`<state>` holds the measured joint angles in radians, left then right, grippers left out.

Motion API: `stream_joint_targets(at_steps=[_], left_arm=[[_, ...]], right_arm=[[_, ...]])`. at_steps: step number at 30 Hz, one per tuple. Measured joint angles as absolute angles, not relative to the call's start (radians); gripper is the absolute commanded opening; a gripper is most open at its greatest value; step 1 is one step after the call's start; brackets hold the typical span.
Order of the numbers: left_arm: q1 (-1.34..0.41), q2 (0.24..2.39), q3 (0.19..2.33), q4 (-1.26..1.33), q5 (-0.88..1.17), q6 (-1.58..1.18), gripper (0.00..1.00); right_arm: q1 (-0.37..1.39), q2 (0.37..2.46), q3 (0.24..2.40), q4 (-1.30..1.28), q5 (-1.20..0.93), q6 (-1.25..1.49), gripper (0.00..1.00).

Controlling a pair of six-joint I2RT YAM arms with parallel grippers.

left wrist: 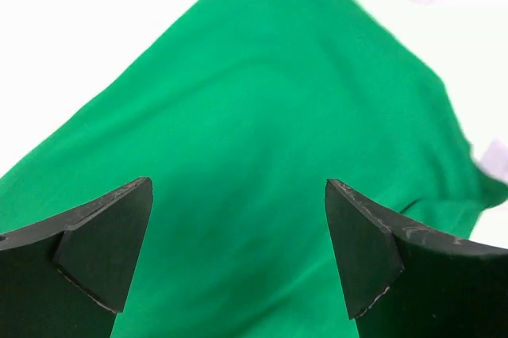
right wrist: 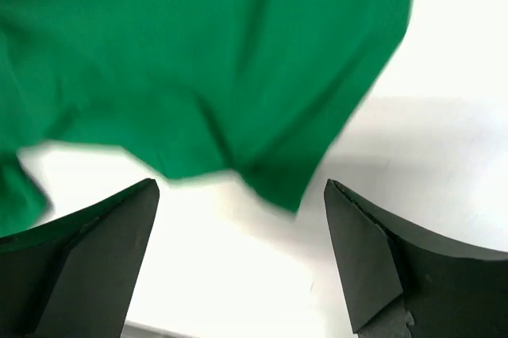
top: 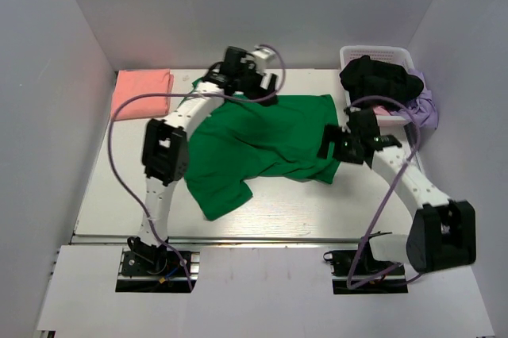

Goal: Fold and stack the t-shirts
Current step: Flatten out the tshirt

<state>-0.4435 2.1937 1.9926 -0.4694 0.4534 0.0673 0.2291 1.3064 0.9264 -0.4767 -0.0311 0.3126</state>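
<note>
Left jaws: wide apart, nothing between them, poised over the far edge of the green shirt (left wrist: 262, 155). Right jaws: likewise spread wide and holding nothing, at that shirt's right hem, with bare tabletop (right wrist: 444, 155) beneath.
Green shirt: unfolded and rumpled across the middle of the tabletop, one sleeve trailing toward the near left, right hem bunched in folds.
Pink shirt (top: 143, 92): folded into a flat packet at the far left corner, apart from the green one.
Left arm (top: 163, 155): reaches from near left to the far middle.
Right arm (top: 413, 183): bends in from near right.
Basket (top: 381, 54): white, far right corner, holding dark clothes (top: 379, 80); lilac cloth (top: 427, 106) hangs at its right side.
</note>
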Motion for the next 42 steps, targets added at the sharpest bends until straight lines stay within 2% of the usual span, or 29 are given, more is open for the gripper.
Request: stream_joint_targets(at_steps=[5, 6, 10, 11, 14, 18, 22, 24, 27, 29, 30, 31, 32, 37, 42], left_arm=[[-0.600, 2.395, 2.166, -0.464, 0.468, 0.059, 0.99], [-0.625, 2.428, 2.185, -0.464, 0.463, 0.054, 0.99], [-0.699, 2.548, 2.230, -0.448, 0.396, 0.032, 0.99], [-0.709, 2.566, 2.231, -0.444, 0.369, 0.029, 0.99], [-0.728, 2.582, 2.241, -0.418, 0.265, 0.019, 0.99], [-0.744, 2.582, 2.243, -0.418, 0.130, 0.015, 0.99], [-0.752, 2.582, 2.230, -0.427, 0.028, 0.028, 0.99], [-0.760, 2.582, 2.224, -0.426, 0.008, 0.030, 0.99], [-0.767, 2.582, 2.216, -0.411, -0.009, 0.029, 0.99], [-0.769, 2.581, 2.212, -0.405, -0.012, 0.028, 0.99], [-0.769, 2.581, 2.211, -0.403, -0.012, 0.028, 0.99], [-0.769, 2.581, 2.209, -0.401, -0.012, 0.027, 0.99], [-0.769, 2.580, 2.206, -0.398, -0.012, 0.025, 0.99], [-0.770, 2.580, 2.203, -0.393, -0.020, 0.015, 0.99], [-0.774, 2.596, 2.244, -0.434, -0.042, -0.005, 0.99]], right_arm=[[0.231, 1.193, 0.753, -0.491, -0.101, 0.340, 0.89], [0.231, 1.179, 0.733, -0.490, -0.108, 0.339, 0.86], [0.231, 1.142, 0.687, -0.463, -0.102, 0.338, 0.63], [0.231, 1.142, 0.685, -0.452, -0.093, 0.336, 0.55], [0.231, 1.168, 0.685, -0.405, -0.060, 0.337, 0.43], [0.231, 1.255, 0.690, -0.386, -0.032, 0.337, 0.40], [0.231, 1.314, 0.691, -0.386, -0.012, 0.330, 0.42], [0.231, 1.328, 0.691, -0.383, -0.012, 0.326, 0.46], [0.231, 1.345, 0.691, -0.364, -0.040, 0.312, 0.43], [0.231, 1.356, 0.692, -0.344, -0.068, 0.302, 0.36], [0.231, 1.361, 0.693, -0.335, -0.081, 0.299, 0.28], [0.231, 1.367, 0.696, -0.331, -0.091, 0.297, 0.09], [0.231, 1.372, 0.699, -0.326, -0.101, 0.287, 0.00], [0.231, 1.373, 0.707, -0.336, -0.115, 0.283, 0.00], [0.231, 1.288, 0.711, -0.474, -0.082, 0.286, 0.00]])
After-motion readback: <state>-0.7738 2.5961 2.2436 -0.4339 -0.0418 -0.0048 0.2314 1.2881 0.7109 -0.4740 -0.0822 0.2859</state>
